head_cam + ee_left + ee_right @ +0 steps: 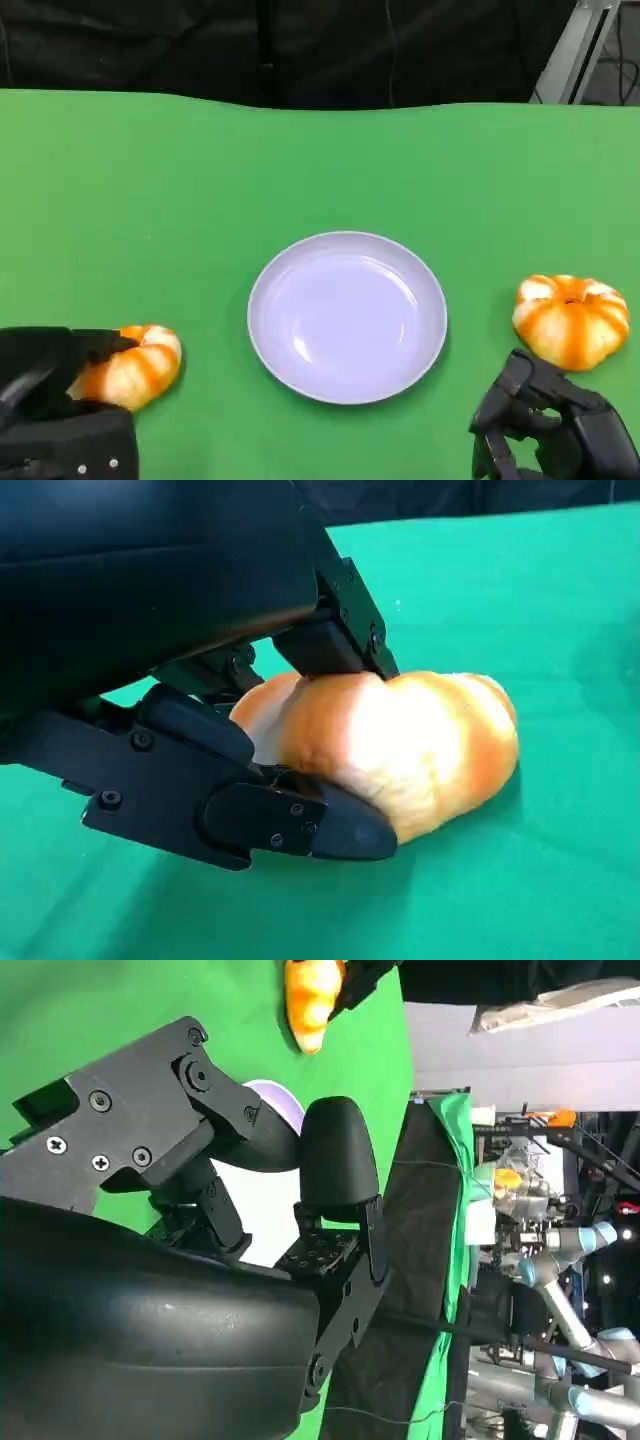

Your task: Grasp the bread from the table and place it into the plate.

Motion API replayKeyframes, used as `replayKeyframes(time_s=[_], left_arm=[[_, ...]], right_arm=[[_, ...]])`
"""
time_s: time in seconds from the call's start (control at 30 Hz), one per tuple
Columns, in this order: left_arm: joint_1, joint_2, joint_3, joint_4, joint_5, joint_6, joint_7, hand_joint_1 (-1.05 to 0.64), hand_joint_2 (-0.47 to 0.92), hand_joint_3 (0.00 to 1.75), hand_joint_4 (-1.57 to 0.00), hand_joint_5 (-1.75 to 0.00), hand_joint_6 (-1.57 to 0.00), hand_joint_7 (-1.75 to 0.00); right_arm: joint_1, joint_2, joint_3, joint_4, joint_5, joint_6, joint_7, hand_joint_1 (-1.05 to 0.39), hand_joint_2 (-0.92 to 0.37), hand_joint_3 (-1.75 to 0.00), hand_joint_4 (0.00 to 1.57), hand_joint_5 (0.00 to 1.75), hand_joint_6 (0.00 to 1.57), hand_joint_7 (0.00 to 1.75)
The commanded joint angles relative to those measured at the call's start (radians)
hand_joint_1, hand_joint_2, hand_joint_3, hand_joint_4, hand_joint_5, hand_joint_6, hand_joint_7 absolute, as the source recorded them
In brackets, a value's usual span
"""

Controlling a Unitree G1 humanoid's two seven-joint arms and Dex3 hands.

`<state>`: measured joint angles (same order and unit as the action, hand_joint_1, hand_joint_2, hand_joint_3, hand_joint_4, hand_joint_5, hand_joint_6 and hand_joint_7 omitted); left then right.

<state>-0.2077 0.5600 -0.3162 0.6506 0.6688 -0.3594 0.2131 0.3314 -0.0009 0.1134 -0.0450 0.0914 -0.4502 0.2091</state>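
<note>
Left robot hand point(55, 385) closing on bread point(135, 365), still on bench point(150, 200).
Plate point(347, 316) at 3 o'clock; right robot hand point(545, 415) empty, fingers nearly closed.

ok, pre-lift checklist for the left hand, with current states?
1. Left hand on the left bread, fingers on its far and near sides: ok.
2. Grip firm enough to lift: cannot tell.
3. Bread off the table: not ok, it sits on the cloth.
4. Plate empty, ready to receive: ok.
5. Path from bread to plate free of things: ok.
6. Right hand clear of the plate, holding nothing, just short of the right bread: ok.
</note>
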Motion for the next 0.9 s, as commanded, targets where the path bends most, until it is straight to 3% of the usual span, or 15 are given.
replayKeyframes(time_s=[0.03,0.07,0.17,0.57,0.9], left_arm=[[0.001,-0.01,0.0,0.04,-0.008,-0.029,0.043,-0.13,0.92,0.13,-0.64,-1.52,-0.72,-1.2],[-0.001,-0.012,0.0,0.046,-0.008,-0.034,0.058,-0.13,0.92,0.1,-0.63,-1.65,-0.57,-1.52],[-0.004,-0.016,0.002,0.053,-0.009,-0.037,0.075,-0.11,0.92,0.12,-0.63,-1.74,-0.48,-1.72],[0.012,-0.022,0.019,0.018,-0.011,-0.017,0.105,-0.07,0.92,0.15,-0.62,-1.75,-0.46,-1.75],[0.048,-0.001,0.073,-0.195,-0.007,0.041,0.105,-0.06,0.92,0.18,-0.63,-1.75,-0.48,-1.75]], right_arm=[[0.002,-0.003,-0.006,0.0,0.003,-0.006,-0.004,-0.16,-0.61,-1.11,0.81,1.75,0.74,1.54],[0.003,-0.003,-0.006,-0.002,0.002,-0.003,-0.006,-0.16,-0.61,-1.11,0.81,1.75,0.74,1.54],[0.004,-0.003,-0.005,-0.006,-0.001,0.003,-0.009,-0.16,-0.61,-1.1,0.81,1.75,0.75,1.54],[0.003,-0.002,-0.003,0.0,0.002,-0.004,-0.007,-0.16,-0.62,-1.1,0.8,1.75,0.75,1.54],[-0.001,-0.005,-0.007,0.006,0.004,-0.002,-0.005,-0.15,-0.62,-1.11,0.8,1.75,0.75,1.53]])
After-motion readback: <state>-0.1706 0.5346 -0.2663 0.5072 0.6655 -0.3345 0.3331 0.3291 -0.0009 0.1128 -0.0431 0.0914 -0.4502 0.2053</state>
